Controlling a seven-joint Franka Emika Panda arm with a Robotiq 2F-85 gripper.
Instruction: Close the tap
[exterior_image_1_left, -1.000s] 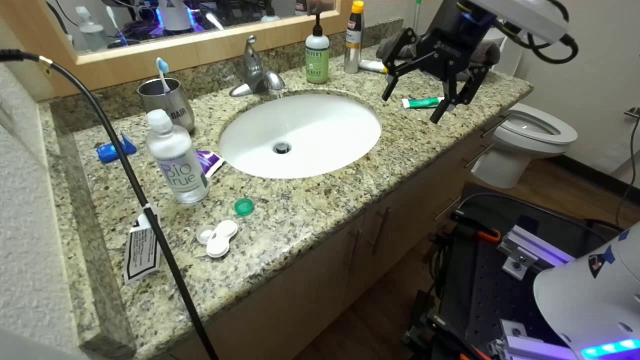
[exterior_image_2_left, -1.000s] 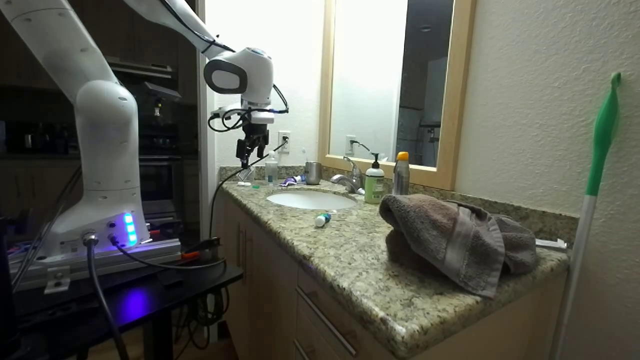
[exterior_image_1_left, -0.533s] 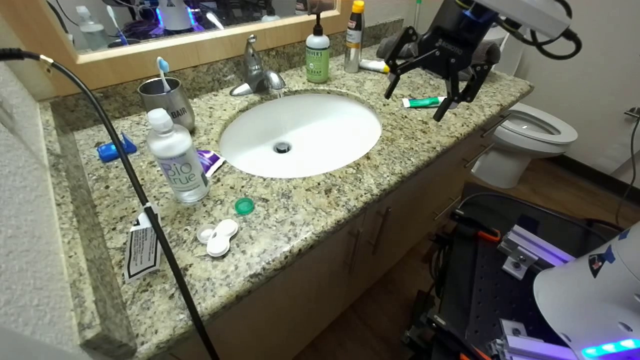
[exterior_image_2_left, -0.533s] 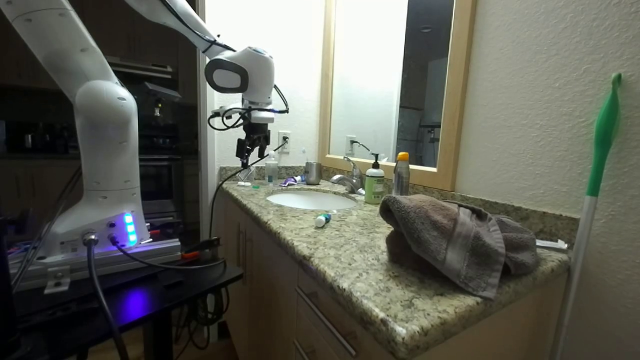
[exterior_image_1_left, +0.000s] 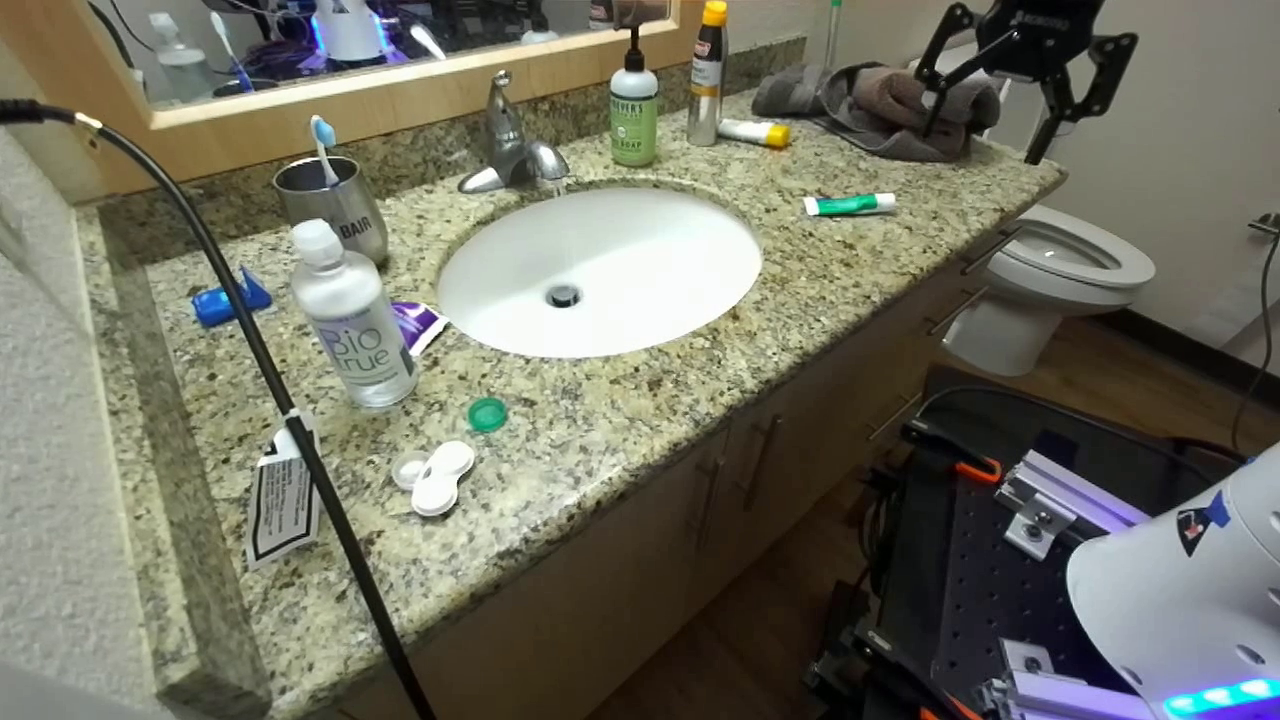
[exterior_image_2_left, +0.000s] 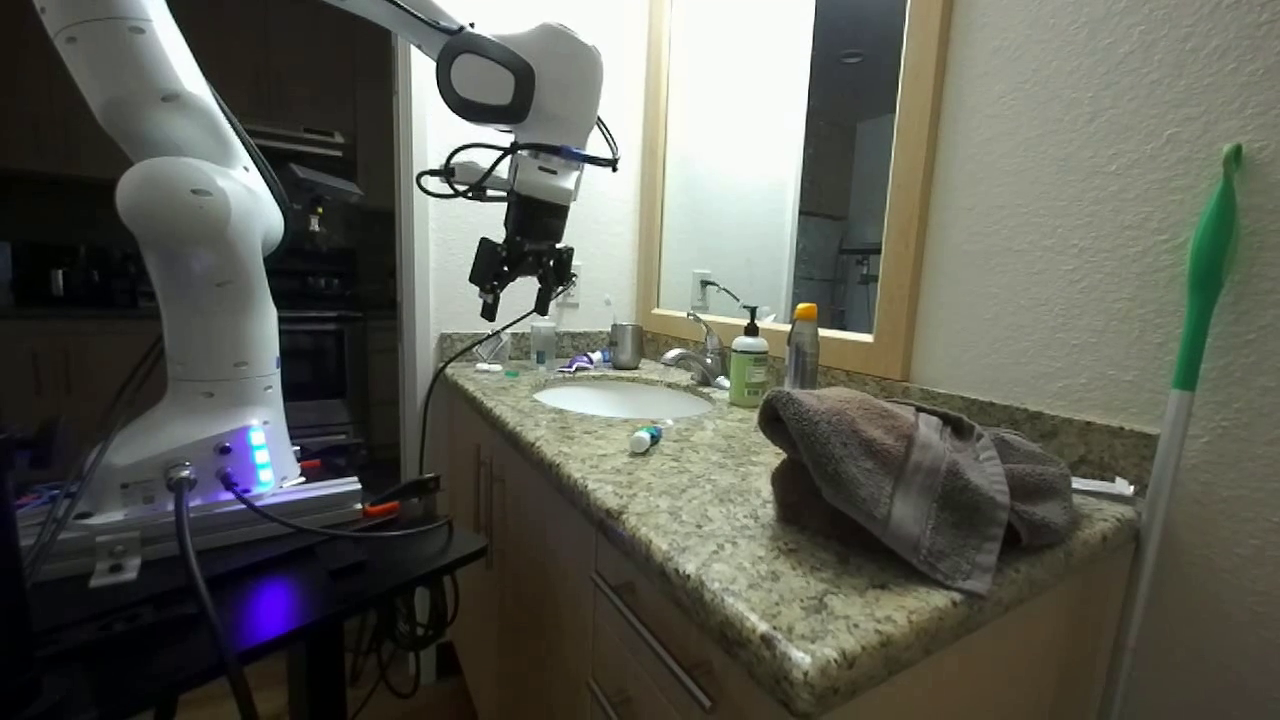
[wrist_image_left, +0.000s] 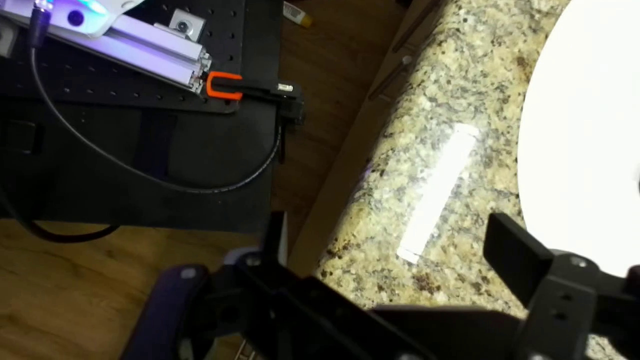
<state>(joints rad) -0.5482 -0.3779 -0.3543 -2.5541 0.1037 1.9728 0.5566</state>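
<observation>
Silver, the tap (exterior_image_1_left: 510, 153) stands just beside the basin (exterior_image_1_left: 660, 260) on the worktop (exterior_image_1_left: 620, 410), between cup (exterior_image_1_left: 348, 205) and soap (exterior_image_1_left: 634, 120). We hold our gripper (exterior_image_2_left: 516, 306) up in the air, well apart from the tap, its jaws spread wide.

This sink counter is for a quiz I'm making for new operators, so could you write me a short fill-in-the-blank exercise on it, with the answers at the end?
1. In both exterior views, the tap stands ____ the metal cup and the pump bottle.
2. The lettering on that cup reads ____.
3. Both ends of the green tube are coloured ____.
4. The end effector is not shut but ____.

Missing words: between; BAIR; white; open.
</observation>
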